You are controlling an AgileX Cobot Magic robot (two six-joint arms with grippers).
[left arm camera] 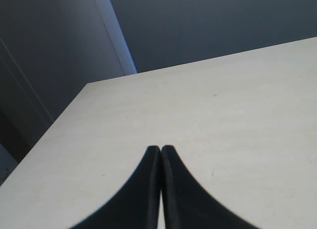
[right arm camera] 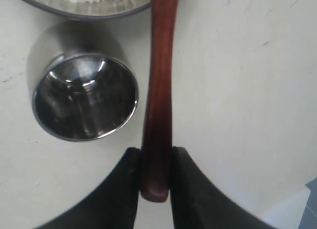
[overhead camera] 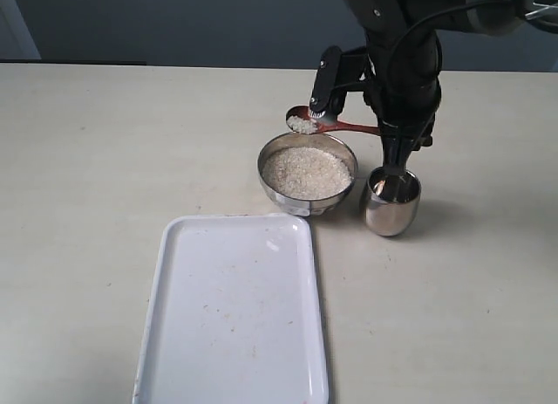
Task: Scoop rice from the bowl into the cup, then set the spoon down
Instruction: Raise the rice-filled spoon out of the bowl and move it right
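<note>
The steel bowl [overhead camera: 307, 173] holds a level mass of white rice [overhead camera: 307, 172]. Right of it stands the smaller steel cup [overhead camera: 391, 201], which looks empty in the right wrist view [right arm camera: 85, 96]. My right gripper [overhead camera: 382, 129] is shut on the handle end of the dark reddish-brown spoon [right arm camera: 157, 110]. The spoon's bowl [overhead camera: 302, 119] carries a small heap of rice above the bowl's far rim. In the right wrist view the bowl's rim [right arm camera: 79, 9] shows at one edge. My left gripper [left arm camera: 160, 151] is shut on nothing over bare table and does not show in the exterior view.
A white rectangular tray [overhead camera: 234, 312] lies on the beige table [overhead camera: 105, 160] in front of the bowl, with a few specks on it. The right arm [overhead camera: 401, 46] rises above the cup. The table's far edge meets a dark wall.
</note>
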